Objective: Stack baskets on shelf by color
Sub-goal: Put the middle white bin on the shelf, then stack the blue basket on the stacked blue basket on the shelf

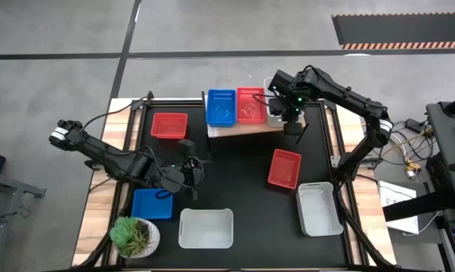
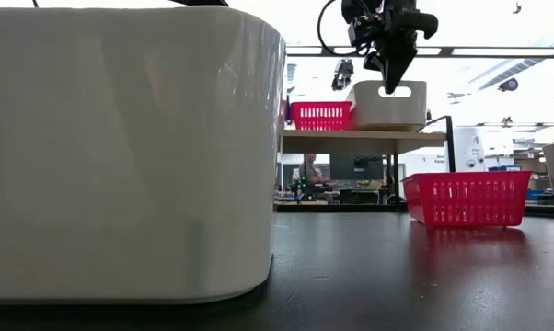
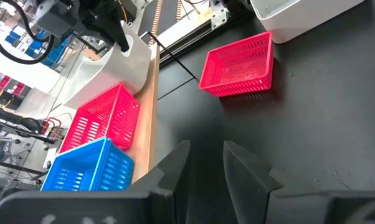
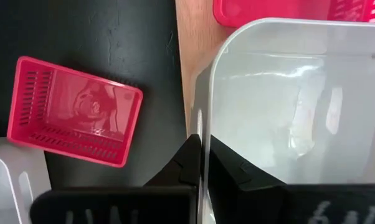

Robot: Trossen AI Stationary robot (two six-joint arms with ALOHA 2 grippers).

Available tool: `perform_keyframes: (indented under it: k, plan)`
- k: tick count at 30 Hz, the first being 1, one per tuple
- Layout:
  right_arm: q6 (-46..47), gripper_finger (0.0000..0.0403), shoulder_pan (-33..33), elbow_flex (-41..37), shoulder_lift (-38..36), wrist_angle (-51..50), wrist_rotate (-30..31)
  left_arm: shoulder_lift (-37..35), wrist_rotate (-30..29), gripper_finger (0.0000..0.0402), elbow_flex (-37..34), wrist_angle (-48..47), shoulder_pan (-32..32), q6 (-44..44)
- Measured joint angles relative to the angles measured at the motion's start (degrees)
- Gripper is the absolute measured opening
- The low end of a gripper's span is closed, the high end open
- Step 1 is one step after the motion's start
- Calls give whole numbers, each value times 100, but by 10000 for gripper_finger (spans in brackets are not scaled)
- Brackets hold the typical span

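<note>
On the light-wood shelf (image 1: pixel 246 127) a blue basket (image 1: pixel 220 106), a red basket (image 1: pixel 249 105) and a white basket (image 2: pixel 387 106) stand side by side. My right gripper (image 4: pixel 203 146) is above the shelf's right end, shut on the white basket. Loose on the black table lie a red basket (image 1: pixel 168 125), another red basket (image 1: pixel 284 168), a blue basket (image 1: pixel 152 204) and two white baskets (image 1: pixel 205 227) (image 1: pixel 319 208). My left gripper (image 3: pixel 206 163) hovers open over the table's middle left, with nothing between its fingers. My right gripper holds the rim of the white basket's near end wall (image 4: pixel 202 124), one finger inside the basket and one outside. The fingers come from above, pointing steeply down. The basket is upright with its bottom on the shelf board (image 2: pixel 351 140).
A potted green plant (image 1: pixel 134 236) stands at the table's near left corner. The nearer white basket (image 2: pixel 121 147) fills the left half of the low view. Bare black tabletop (image 1: pixel 235 170) lies between the shelf and the near baskets.
</note>
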Motion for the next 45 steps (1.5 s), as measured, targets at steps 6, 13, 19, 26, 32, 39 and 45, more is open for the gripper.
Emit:
perform_keyframes:
  k: [6, 13, 19, 26, 32, 39, 45]
  plan:
    - [74, 37, 0, 0, -4, -4, 177, 0, 2, 79, 0, 4, 2, 0]
    - [642, 86, 0, 201, -13, -201, 360, 0, 2, 79, 0, 79, 1, -2]
    - [1488, 92, 113, 331, -229, -251, 338, 2, 4, 79, 0, 155, 2, -37]
    - [2179, 64, 986, 180, -816, 371, 315, 3, 55, 79, -91, 175, -17, -1374]
    - [2064, 45, 2351, -706, -1491, 2464, 298, 98, 495, 79, -631, 151, -264, -4230]
    - [1534, 33, 3282, -2359, -2051, 4678, 299, 615, 404, 79, -753, -141, -462, -7482]
    - [1544, 32, 3298, -3475, -2170, 5809, 311, 1294, 1284, 79, 24, -2478, -443, -9550]
